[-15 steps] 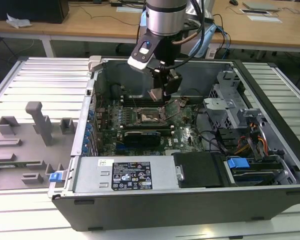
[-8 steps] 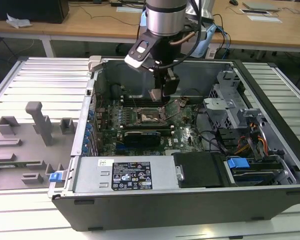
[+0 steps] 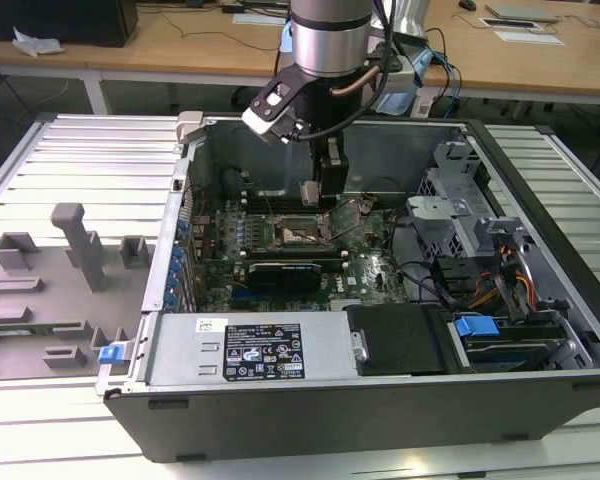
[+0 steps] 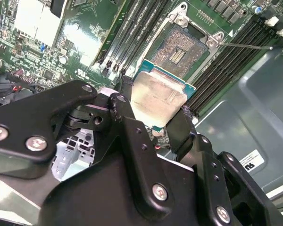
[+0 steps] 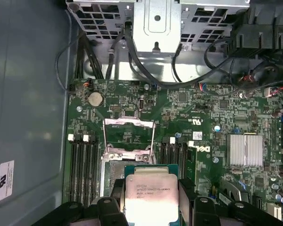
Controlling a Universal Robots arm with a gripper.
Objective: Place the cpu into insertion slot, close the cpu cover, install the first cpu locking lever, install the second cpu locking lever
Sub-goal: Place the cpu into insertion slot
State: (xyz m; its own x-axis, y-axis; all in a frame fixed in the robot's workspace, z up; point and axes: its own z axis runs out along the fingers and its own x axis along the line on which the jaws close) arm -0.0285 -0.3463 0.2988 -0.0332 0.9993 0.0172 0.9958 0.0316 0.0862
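My gripper (image 3: 318, 190) is shut on the cpu (image 3: 310, 193), a flat square chip with a pale metal top. It hangs just above the insertion slot (image 3: 302, 233) on the green motherboard inside the open computer case. In the second wrist view the cpu (image 4: 158, 99) sits between the black fingers (image 4: 125, 96), short of the bare socket (image 4: 179, 47) with its contact field. In the first wrist view the cpu (image 5: 151, 193) partly hides the socket, and the cpu cover (image 5: 129, 123) stands swung open beyond it. A thin locking lever (image 4: 245, 45) sticks out, unlatched.
Black memory slots (image 4: 137, 28) flank the socket. A long black card (image 3: 285, 270) lies nearer the case front, with a heat sink (image 5: 245, 150) nearby. A metal drive cage (image 3: 450, 210) and cables fill the exterior view's right. A grey fixture tray (image 3: 60, 270) lies outside the case.
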